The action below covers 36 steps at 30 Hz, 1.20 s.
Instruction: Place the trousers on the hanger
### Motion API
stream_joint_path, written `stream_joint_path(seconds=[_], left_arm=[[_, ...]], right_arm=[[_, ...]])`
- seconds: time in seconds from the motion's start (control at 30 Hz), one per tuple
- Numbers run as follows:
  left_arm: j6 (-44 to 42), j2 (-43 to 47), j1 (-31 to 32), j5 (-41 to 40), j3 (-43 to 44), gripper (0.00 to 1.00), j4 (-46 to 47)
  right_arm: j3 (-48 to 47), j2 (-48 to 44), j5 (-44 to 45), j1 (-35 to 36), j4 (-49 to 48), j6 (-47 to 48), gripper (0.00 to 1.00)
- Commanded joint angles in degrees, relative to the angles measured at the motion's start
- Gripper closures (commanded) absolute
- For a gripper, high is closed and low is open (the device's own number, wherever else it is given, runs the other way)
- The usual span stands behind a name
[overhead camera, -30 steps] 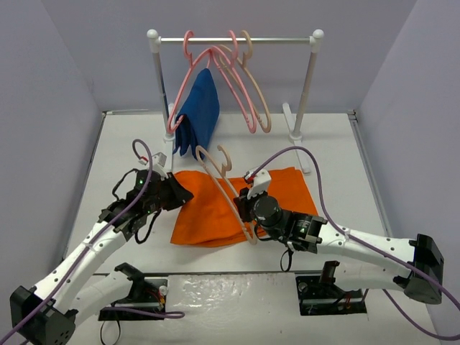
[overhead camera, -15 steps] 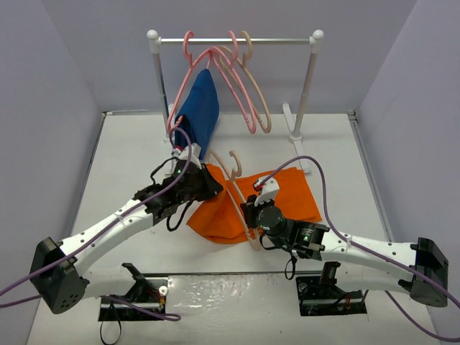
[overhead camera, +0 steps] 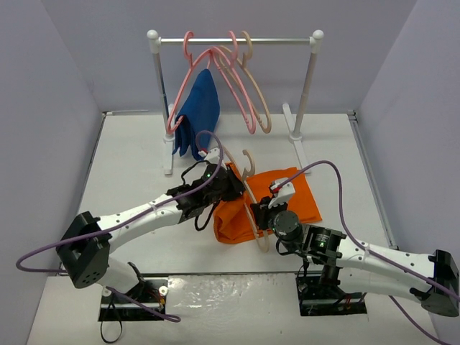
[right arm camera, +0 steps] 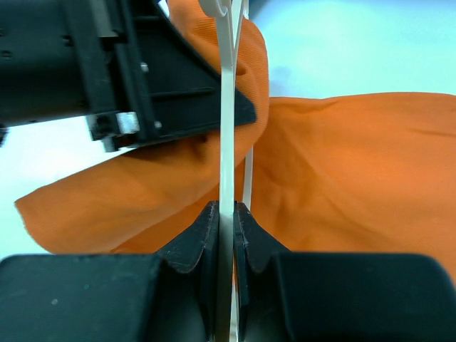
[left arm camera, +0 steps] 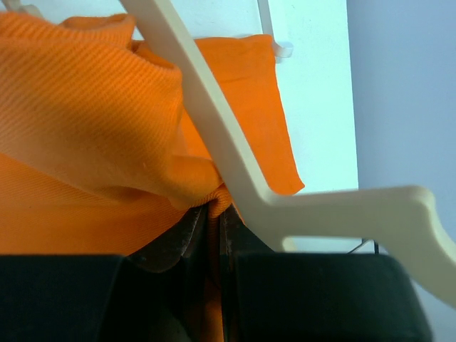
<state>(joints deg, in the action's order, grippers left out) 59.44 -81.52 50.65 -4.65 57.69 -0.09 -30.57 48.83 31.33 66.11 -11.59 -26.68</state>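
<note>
The orange trousers [overhead camera: 287, 198] lie bunched on the table's middle, partly threaded through the cream hanger [overhead camera: 249, 185], which stands tilted over them with its hook pointing away. My left gripper [overhead camera: 231, 185] is shut on a fold of the trousers [left arm camera: 107, 135] right beside the hanger's arm [left arm camera: 214, 135]. My right gripper [overhead camera: 264, 214] is shut on the hanger's upper arm, with orange cloth [right arm camera: 356, 185] on both sides. The left gripper's black body [right arm camera: 107, 64] shows close by in the right wrist view.
A white garment rack [overhead camera: 233, 41] stands at the back with pink hangers [overhead camera: 215, 72], another cream hanger [overhead camera: 260, 100] and a dark blue garment [overhead camera: 198, 111]. Grey walls close in the left and right sides. Purple cables trail from both arms.
</note>
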Motion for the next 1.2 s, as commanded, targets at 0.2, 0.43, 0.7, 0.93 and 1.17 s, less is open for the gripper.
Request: stream_joint_path(seconds=[0.2, 0.43, 0.7, 0.93, 1.17], left_arm=[[-3.07, -6.85, 0.58, 5.67, 3.22, 1.0, 20.75], [-3.78, -11.47, 0.75, 10.46, 2.55, 0.71, 26.18], [-10.11, -9.33, 1.03, 7.55, 5.39, 0.32, 17.5], [-14.82, -3.17, 1.03, 5.76, 6.78, 0.22, 9.44], [-20.01, 5.42, 1.03, 4.11, 4.29, 0.25, 1.24]], right_arm=[[3.81, -5.77, -1.1, -3.48, -3.21, -0.01, 1.0], [8.18, -6.13, -8.67, -10.16, -5.48, -0.27, 1.0], [11.04, -5.89, -9.17, -11.07, -7.02, -0.48, 1.0], [11.29, -5.31, -9.99, -11.55, -7.6, -0.36, 1.0], [10.72, -4.07, -11.08, -12.11, -8.06, 0.02, 1.0]])
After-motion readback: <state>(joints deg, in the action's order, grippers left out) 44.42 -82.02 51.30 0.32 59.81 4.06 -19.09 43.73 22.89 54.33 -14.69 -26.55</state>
